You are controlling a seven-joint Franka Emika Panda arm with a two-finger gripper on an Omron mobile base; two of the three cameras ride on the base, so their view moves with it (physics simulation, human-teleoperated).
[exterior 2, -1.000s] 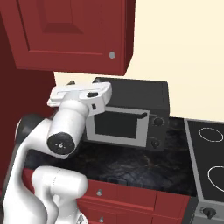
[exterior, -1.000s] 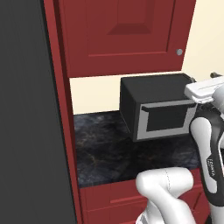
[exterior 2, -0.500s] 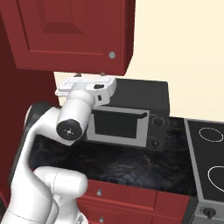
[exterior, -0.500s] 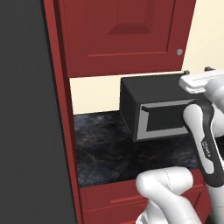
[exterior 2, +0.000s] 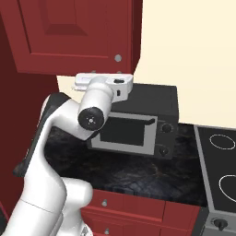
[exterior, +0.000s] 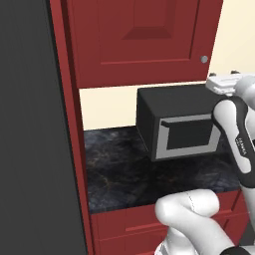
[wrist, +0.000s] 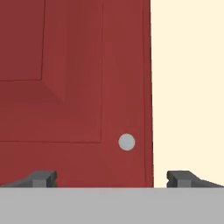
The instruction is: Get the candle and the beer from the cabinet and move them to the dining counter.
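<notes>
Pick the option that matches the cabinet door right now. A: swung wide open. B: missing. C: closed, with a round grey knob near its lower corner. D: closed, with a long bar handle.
C: the cabinet door sits flush and closed, its round grey knob ahead of the open gripper.

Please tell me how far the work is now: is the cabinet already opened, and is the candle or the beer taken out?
Done: nothing shows as finished; the cabinet door is closed, so candle and beer are hidden. In hand: the open, empty gripper faces the door's grey knob, apart from it; the hand sits above the microwave. Left: open the door, take both things out, carry them to the dining counter.
</notes>
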